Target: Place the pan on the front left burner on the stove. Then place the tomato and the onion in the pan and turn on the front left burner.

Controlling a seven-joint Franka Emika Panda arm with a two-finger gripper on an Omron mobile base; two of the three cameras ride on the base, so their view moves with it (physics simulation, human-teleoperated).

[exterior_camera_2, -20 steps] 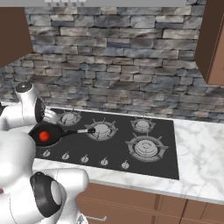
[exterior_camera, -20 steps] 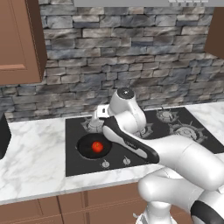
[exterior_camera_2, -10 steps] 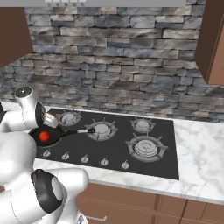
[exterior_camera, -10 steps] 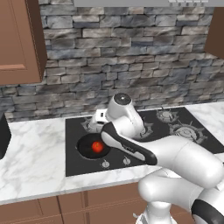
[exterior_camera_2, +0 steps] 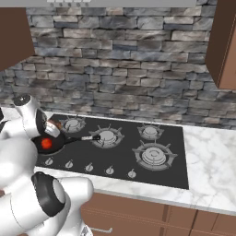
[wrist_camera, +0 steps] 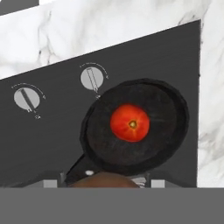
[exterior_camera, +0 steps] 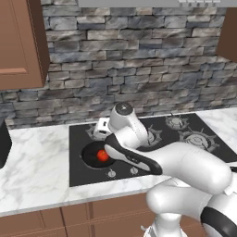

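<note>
The black pan (wrist_camera: 162, 127) sits on the stove (wrist_camera: 52, 140) over the front left burner, which it covers. The red tomato (wrist_camera: 129, 123) lies in the pan's middle. My gripper (wrist_camera: 104, 183) hangs above the pan's far rim, shut on the tan-brown onion (wrist_camera: 105, 179). From the left base the tomato (exterior_camera: 102, 156) shows in the pan (exterior_camera: 90, 155), with the gripper (exterior_camera: 101, 129) just above and behind it. From the right base the onion (exterior_camera_2: 54, 124) peeks out at the gripper (exterior_camera_2: 51, 130) above the pan (exterior_camera_2: 57, 142), whose handle (exterior_camera_2: 79, 138) points right.
Two silver knobs (wrist_camera: 92, 78) lie beside the pan at the stove's front edge. Other burners (exterior_camera_2: 154, 156) stand to the right. Marble counter (exterior_camera: 32, 166) flanks the stove, with a dark object (exterior_camera: 3, 143) at its far left. A stone wall rises behind.
The arm has shifted slightly left and lower over the pan, still holding the onion. Pan and tomato have stayed put.
</note>
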